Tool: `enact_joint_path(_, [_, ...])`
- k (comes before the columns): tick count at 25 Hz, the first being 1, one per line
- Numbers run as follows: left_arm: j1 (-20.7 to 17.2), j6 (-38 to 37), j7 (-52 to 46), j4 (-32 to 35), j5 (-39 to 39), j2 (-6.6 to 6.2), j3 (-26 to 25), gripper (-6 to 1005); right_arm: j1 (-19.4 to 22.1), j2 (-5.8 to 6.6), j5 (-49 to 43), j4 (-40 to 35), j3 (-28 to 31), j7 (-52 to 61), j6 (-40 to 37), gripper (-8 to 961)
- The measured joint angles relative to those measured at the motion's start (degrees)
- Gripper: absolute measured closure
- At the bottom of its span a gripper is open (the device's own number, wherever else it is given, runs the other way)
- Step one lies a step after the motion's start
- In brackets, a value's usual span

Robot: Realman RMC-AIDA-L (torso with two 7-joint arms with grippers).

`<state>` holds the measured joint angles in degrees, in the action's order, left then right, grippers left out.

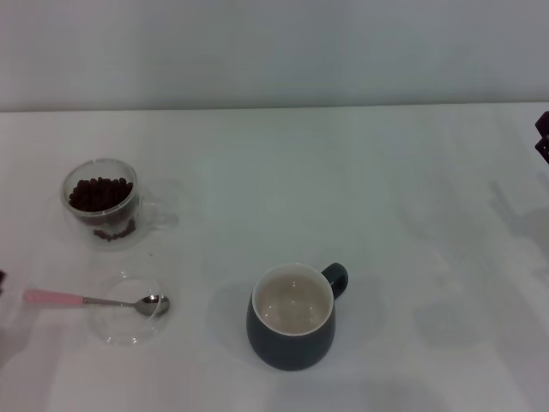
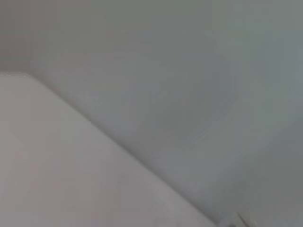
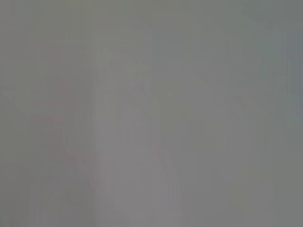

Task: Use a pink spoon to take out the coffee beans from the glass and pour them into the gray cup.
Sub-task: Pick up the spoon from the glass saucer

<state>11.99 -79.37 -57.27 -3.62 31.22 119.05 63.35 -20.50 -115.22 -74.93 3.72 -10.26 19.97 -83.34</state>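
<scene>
In the head view the glass (image 1: 65, 192) stands at the left of the white table, holding a heap of dark coffee beans (image 1: 101, 194). In front of it the pink spoon (image 1: 86, 300) lies flat, its metal bowl resting on a shallow clear glass dish (image 1: 129, 330), its pink handle pointing left. The gray cup (image 1: 290, 345) stands upright at the front middle, cream inside, empty, handle to the back right. A dark part of my right gripper (image 1: 542, 137) shows at the right edge, far from everything. A dark speck of my left gripper (image 1: 2, 276) shows at the left edge, near the spoon's handle.
The white table (image 1: 386, 215) runs back to a pale wall. Both wrist views show only plain pale surfaces, with none of the task's things in them.
</scene>
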Motion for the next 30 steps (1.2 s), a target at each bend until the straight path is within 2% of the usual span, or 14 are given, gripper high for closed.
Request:
enact_joint_path(1, [1.1,1.2,-0.5,-0.3,0.0,0.08,2.4,137,-0.1,0.0,0.0,0.0,0.0,0.0,0.1,78])
enact_joint_path(3, [1.5,1.6,-0.8,-0.4,0.1,0.17,3.1,137,-0.1,0.0,0.0,0.0,-0.1,0.0,0.2,78])
enact_joint_path(15, [2.2,2.3,-7.1,-0.5,5.5,0.25,3.4,138,0.4,0.0,0.2,0.3,-0.1,0.0,0.2,78])
enact_joint_path(24, [2.0,3.0,-11.4,-0.5,5.9,0.21,3.4,137,0.4,0.0,0.2,0.2,-0.3,0.0,0.2,79])
enact_joint_path(30, [3.4,5.2,-15.7,0.3,9.0,-0.19,3.3,139,0.7,0.0,-0.1,0.2,-0.5,0.0,0.2,79])
